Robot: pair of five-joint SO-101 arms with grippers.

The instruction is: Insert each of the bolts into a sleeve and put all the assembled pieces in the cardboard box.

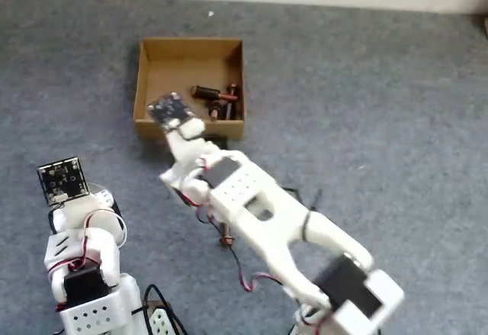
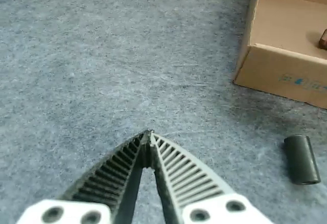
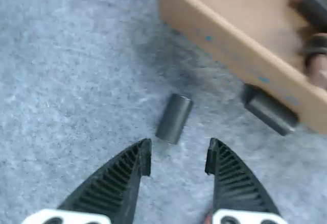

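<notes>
Grey carpet surface (image 3: 61, 55): sleeve (image 3: 174, 118), judged rigid, smooth, just ahead of parted, empty right fingers (image 3: 139, 158); grip mid-barrel; left fingers (image 2: 148, 141) closed, empty.

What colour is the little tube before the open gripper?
The tube is dark grey; right wrist view shows it best.

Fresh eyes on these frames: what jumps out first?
The right arm's jaws stand open just short of a dark sleeve lying loose on the grey carpet. A second sleeve lies at the foot of the cardboard box. Inside the box, a few bolt-and-sleeve pieces lie bunched at one side, and the left arm's jaws are shut over bare carpet.
</notes>
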